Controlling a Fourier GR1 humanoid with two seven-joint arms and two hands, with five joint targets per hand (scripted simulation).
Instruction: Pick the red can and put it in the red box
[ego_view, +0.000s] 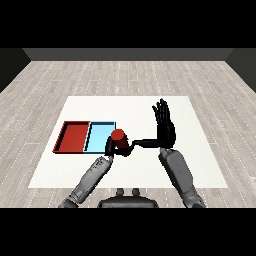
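Pick done: left hand (111, 147) is curled round the red cylindrical can (118, 137), just right of the light blue tray (99, 143); right hand (165, 125) flat-fingered, idle; can remains to go into the red tray (64, 135) beyond.

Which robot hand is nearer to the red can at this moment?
Left. The left robot hand curls round the red can; the right robot hand stands open to its right, thumb pointing toward it.
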